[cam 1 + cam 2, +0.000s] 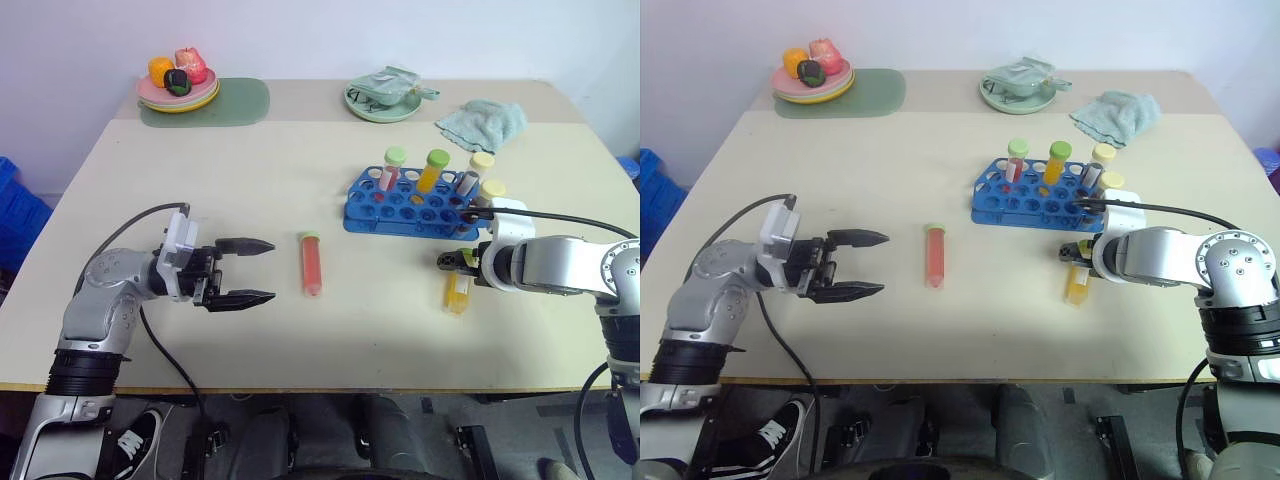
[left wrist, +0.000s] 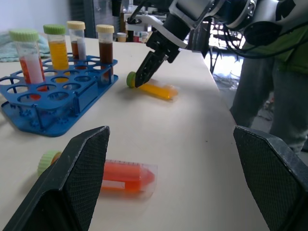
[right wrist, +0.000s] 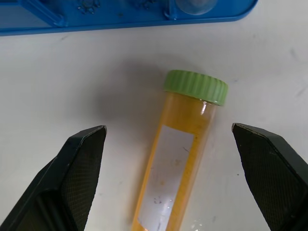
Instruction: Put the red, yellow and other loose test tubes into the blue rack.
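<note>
Both grippers stand open over the pale table (image 1: 250,190). On the left of the head views, the left gripper (image 1: 252,270) points sideways toward the middle of the frame, its two black fingers spread wide with nothing between them. Just beyond its tips, near the centre of the frame, the red-orange tube (image 1: 311,263) lies flat on the table, its pale green cap toward the far edge.

At the right of the frame the right gripper (image 3: 168,173) angles down over the yellow tube (image 3: 175,166), which lies on the table with its green cap toward the blue rack (image 1: 405,208). In the right wrist view the fingers stand on either side of this tube, apart from it, not touching.

Right of centre, the blue rack sits just beyond the yellow tube. Four capped tubes stand upright in it: one with a pale green cap and pinkish contents, one with a green cap and yellow-orange contents, and two with pale yellow caps, one of them the dark brown-red tube (image 2: 106,48).
</note>
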